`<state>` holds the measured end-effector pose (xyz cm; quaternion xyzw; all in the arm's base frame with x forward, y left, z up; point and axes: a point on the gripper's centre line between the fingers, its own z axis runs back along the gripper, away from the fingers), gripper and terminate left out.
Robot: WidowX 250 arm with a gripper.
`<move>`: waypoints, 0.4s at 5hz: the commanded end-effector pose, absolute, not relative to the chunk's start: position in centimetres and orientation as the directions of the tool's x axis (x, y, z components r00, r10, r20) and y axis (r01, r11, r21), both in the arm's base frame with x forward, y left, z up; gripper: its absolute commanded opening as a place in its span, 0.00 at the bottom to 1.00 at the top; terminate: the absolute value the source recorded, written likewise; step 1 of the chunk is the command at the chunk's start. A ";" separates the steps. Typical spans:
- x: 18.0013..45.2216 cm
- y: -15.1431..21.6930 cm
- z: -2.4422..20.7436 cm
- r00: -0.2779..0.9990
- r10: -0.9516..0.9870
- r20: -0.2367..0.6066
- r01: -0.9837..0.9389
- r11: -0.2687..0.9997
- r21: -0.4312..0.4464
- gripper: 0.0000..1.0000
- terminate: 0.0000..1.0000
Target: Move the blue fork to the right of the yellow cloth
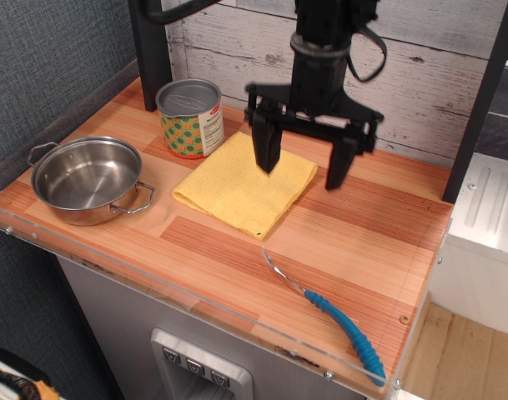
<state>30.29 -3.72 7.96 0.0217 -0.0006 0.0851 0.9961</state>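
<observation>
In the single overhead-angled view, the task looks barely begun: the blue fork (329, 312), with silver metal tines and a thick ribbed bright-blue handle, lies untouched on the front right part of the striped wooden tabletop (379, 225), tines pointing toward the yellow cloth's near corner and handle end close to the clear plastic front lip. It sits in front of the cloth, not to its right, so the pick-up, the carry and the set-down all appear to be left. The black two-fingered gripper (304, 162) hangs above the right edge of the folded, roughly square yellow terry cloth (247, 183), its jaws spread wide and holding nothing, well apart from the fork. The cloth is soft, nubby and flat. Behind it stands a cylindrical can (189, 117) with a dotted green-and-orange label and dull metal lid; to the left rests a shiny round stainless-steel pot (88, 180) with two loop handles.
</observation>
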 end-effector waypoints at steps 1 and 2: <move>26.0 -6.8 7.8 0.899 0.425 0.109 -0.433 0.900 0.057 1.00 0.00; 25.2 -7.7 7.4 0.856 0.503 0.122 -0.514 0.854 0.083 1.00 0.00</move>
